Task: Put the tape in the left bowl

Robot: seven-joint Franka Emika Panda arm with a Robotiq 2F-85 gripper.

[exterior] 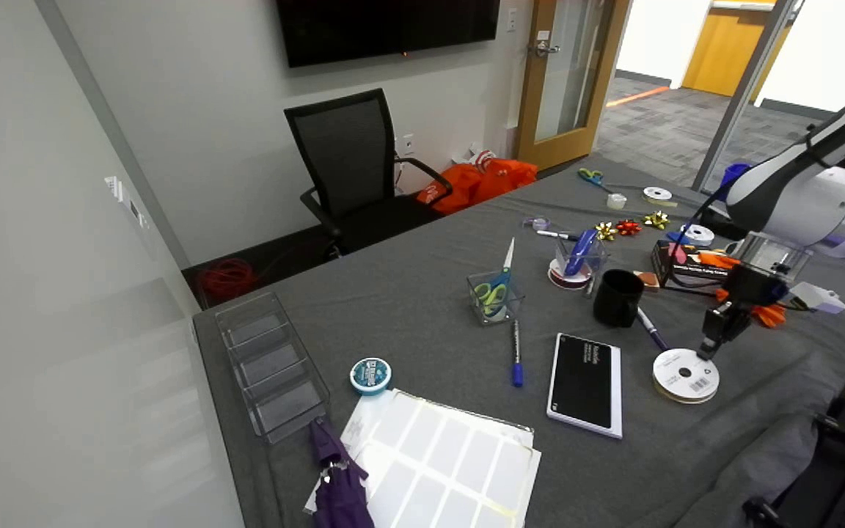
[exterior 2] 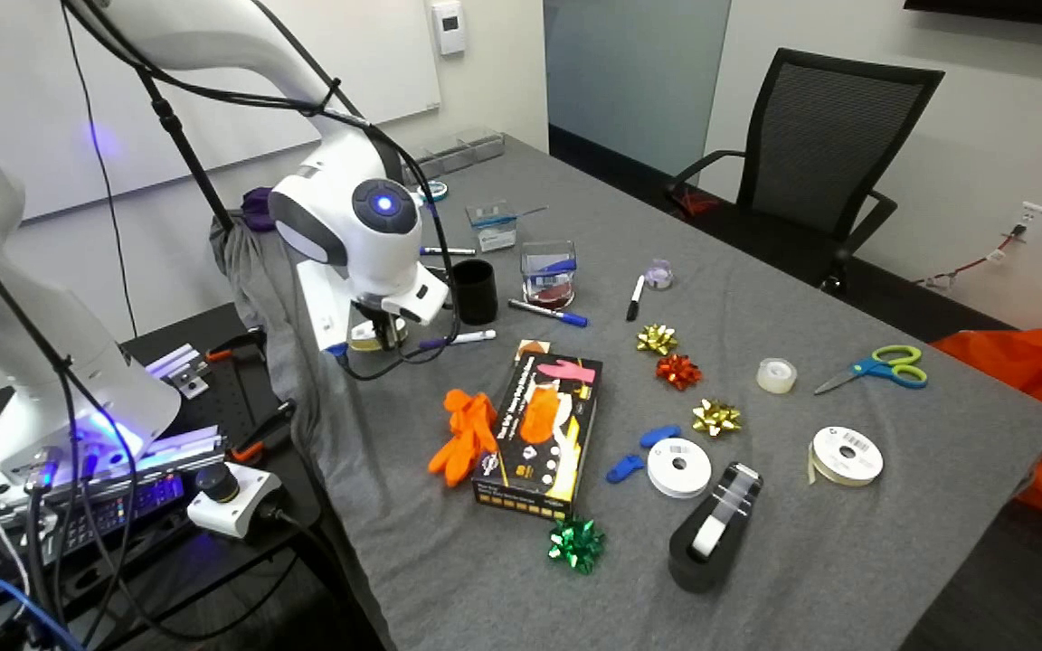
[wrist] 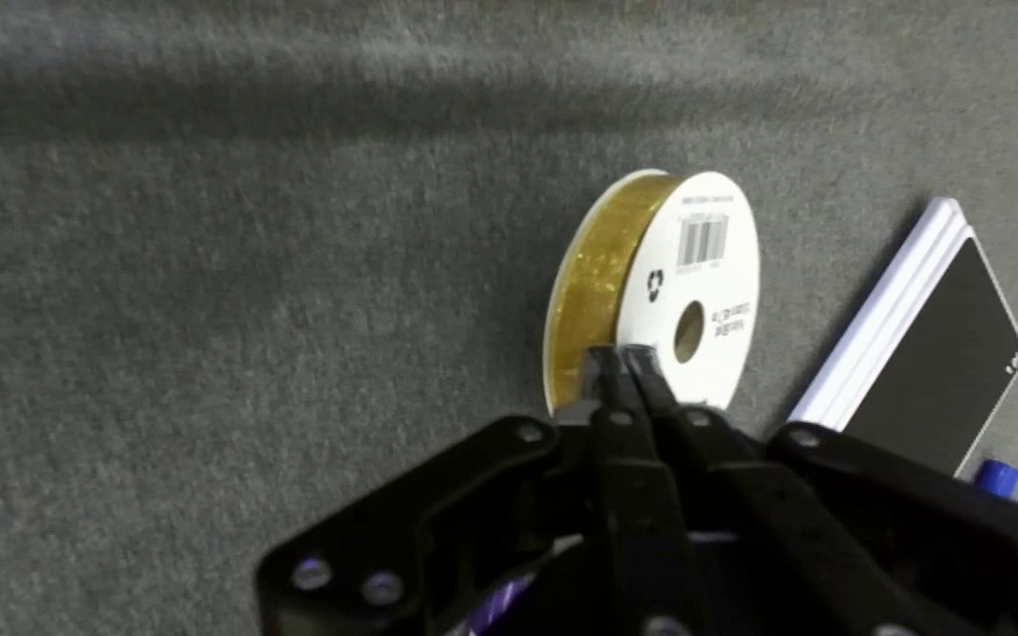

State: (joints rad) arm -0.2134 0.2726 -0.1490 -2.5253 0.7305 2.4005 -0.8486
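The tape is a white spool with gold ribbon and a small centre hole. It shows in an exterior view (exterior: 669, 375), behind the gripper in an exterior view (exterior 2: 364, 342), and in the wrist view (wrist: 725, 265). My gripper (wrist: 619, 358) has its fingertips almost together at the tape's edge, with the rim of its white face seeming to lie between them. The gripper also shows in an exterior view (exterior: 707, 348). The left bowl looks like a clear square container (exterior: 509, 306) holding scissors with green handles; it also shows in an exterior view (exterior 2: 478, 222).
A black notebook (exterior: 584, 381) lies between tape and container, with a marker (exterior: 516, 356) nearby. A black mug (exterior: 617, 299) and another clear container (exterior: 595, 257) stand behind. A glove box (exterior 2: 539, 443) and orange gloves (exterior 2: 465, 434) lie near the arm.
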